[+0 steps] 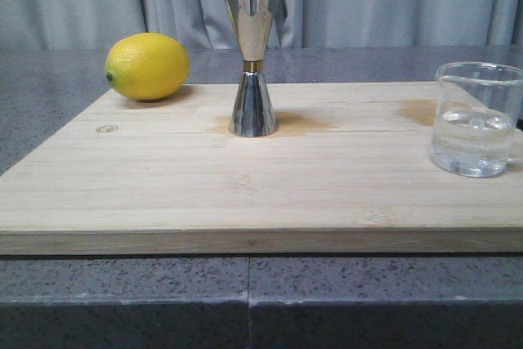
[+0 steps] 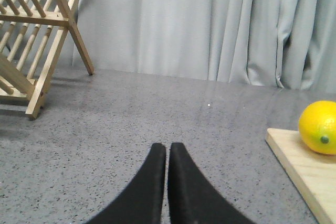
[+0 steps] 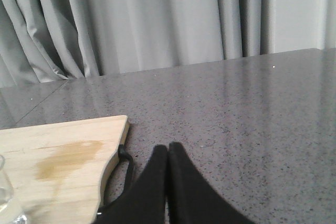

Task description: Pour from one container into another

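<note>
A clear glass beaker (image 1: 476,120) holding some clear liquid stands at the right end of the wooden board (image 1: 163,194); a sliver of it (image 3: 6,198) shows in the right wrist view. The polished steel jigger (image 1: 252,55), hourglass-shaped with a gold waist band, stands upright at the board's middle back. My left gripper (image 2: 167,147) is shut and empty over the grey counter, left of the board. Beyond the board's right end, my right gripper (image 3: 167,148) is also shut with nothing in it. Neither gripper appears in the front view.
A yellow lemon (image 1: 147,65) lies at the board's back left corner, also the lemon (image 2: 319,127) in the left wrist view. A wooden dish rack (image 2: 34,35) stands far left on the counter. A black cord loop (image 3: 122,169) hangs at the board's right edge. Grey curtains close the back.
</note>
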{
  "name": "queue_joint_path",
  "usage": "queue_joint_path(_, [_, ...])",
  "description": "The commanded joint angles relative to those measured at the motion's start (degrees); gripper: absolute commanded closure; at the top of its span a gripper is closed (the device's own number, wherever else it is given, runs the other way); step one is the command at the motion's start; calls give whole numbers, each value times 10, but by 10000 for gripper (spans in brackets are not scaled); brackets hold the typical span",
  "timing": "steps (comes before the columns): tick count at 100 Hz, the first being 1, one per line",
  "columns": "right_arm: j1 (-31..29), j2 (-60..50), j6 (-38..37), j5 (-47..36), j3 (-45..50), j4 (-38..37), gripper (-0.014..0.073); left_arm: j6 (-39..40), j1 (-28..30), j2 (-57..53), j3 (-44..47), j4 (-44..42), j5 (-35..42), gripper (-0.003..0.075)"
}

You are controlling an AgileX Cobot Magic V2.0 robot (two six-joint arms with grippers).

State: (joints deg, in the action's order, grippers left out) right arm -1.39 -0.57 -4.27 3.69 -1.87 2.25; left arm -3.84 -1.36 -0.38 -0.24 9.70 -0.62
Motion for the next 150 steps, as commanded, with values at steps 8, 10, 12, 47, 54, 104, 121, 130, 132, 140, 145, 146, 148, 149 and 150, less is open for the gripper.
queue_joint_path(8, [-1, 23, 2, 37, -99, -12, 666, 7, -2, 7, -71, 29, 12, 739])
queue_joint_path(10, [-1, 31, 2, 47, -111, -17, 666, 7, -2, 12, -82, 29, 1, 739])
queue_joint_path(12, [-1, 39, 2, 56, -119, -23, 666, 7, -2, 18, -90, 29, -11, 739])
queue_joint_path(47, [-1, 190, 79, 127, -274, -34, 666, -17, -2, 160, -278, 15, -152, 739])
queue_joint_path(54, [-1, 207, 78, 123, -282, -34, 666, -17, -2, 176, -291, 15, -138, 739])
queue_joint_path(104, [-1, 216, 78, 122, -283, -26, 666, -17, -2, 184, -293, 15, -112, 739])
queue_joint_path(121, [-1, 216, 78, 122, -282, -26, 665, -17, -2, 184, -293, 15, -113, 739])
queue_joint_path(130, [-2, 216, 76, 122, -282, -26, 643, -17, -2, 184, -293, 13, -115, 734])
queue_joint_path(132, [-3, 216, 76, 122, -282, -26, 622, -17, -1, 184, -293, 9, -115, 724])
queue_joint_path(140, [-3, 217, 76, 119, -282, -27, 473, -17, -1, 184, -293, -7, -117, 625])
queue_joint_path(145, [-3, 217, 76, 119, -282, -27, 346, -17, -1, 184, -293, -19, -117, 518])
queue_joint_path(146, [-3, 217, 76, 119, -282, -27, 309, -17, -1, 184, -293, -22, -117, 483])
queue_joint_path(148, [-3, 217, 76, 119, -282, -27, 274, -17, -1, 184, -293, -23, -117, 431])
queue_joint_path(149, [-3, 217, 76, 119, -282, -27, 241, -17, -1, 184, -293, -23, -117, 414])
queue_joint_path(150, [-3, 217, 76, 119, -282, -27, 225, -17, -1, 184, -293, -23, -117, 380])
